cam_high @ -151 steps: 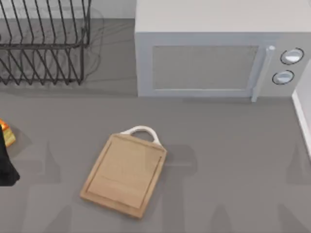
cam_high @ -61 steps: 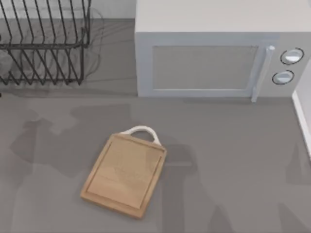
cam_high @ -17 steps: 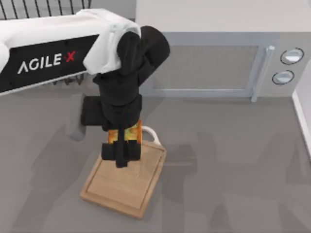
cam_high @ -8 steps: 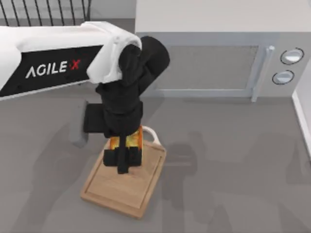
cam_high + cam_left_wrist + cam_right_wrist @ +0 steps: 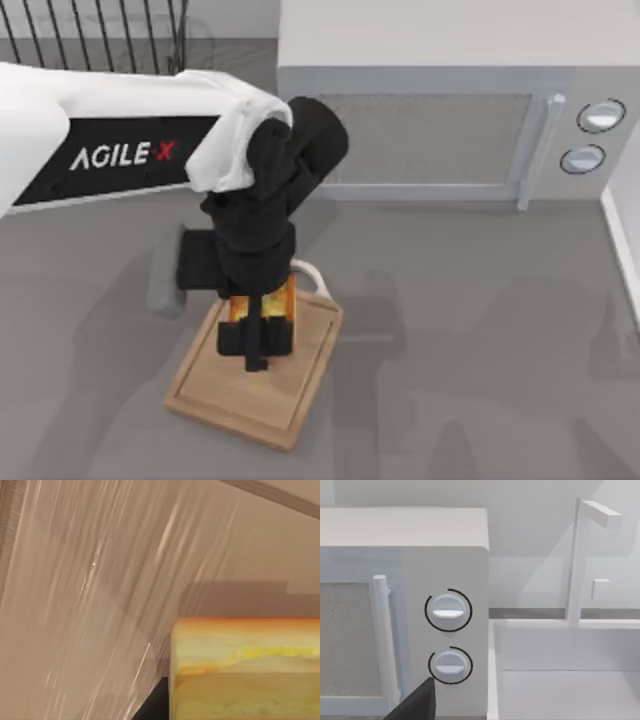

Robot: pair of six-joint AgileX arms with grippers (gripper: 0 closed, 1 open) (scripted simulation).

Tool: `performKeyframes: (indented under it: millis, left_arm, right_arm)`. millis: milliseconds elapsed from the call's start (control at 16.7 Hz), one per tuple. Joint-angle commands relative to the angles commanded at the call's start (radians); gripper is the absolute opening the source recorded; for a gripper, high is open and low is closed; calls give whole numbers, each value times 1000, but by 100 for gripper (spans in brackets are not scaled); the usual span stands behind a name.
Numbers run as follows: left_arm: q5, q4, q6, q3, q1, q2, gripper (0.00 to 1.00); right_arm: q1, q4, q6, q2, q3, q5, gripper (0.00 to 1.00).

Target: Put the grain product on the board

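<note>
The board [image 5: 225,392], light tan wood with a white loop handle [image 5: 312,272], lies at the table's front centre-left. My left gripper [image 5: 256,340] hangs over the board's handle end, shut on the grain product [image 5: 286,296], a glossy orange-yellow chunk showing between the black fingers. In the left wrist view the grain product [image 5: 245,670] sits close above the board's wood grain [image 5: 90,590] and casts a shadow on it. I cannot tell whether it touches the board. A dark part of my right gripper [image 5: 415,705] shows, parked at the right and facing the microwave's knobs.
A white microwave [image 5: 440,110] stands at the back, its two knobs [image 5: 448,611] at its right end. A black wire dish rack [image 5: 100,30] is at the back left. A white sink basin [image 5: 565,675] with a faucet lies right of the microwave.
My left gripper, still shut on the grain product, has moved slightly toward the front and lower over the board. The board has not shifted.
</note>
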Motion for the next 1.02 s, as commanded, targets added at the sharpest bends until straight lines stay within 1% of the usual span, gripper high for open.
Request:
performKeyframes:
  millis: [180,960,1020]
  left_arm:
    - [0,0,0,0,0,0,0]
    - [0,0,0,0,0,0,98]
    - [0,0,0,0,0,0,100]
  right_arm:
    - [0,0,0,0,0,0,100]
    - [0,0,0,0,0,0,100]
    - [0,0,0,0,0,0,100]
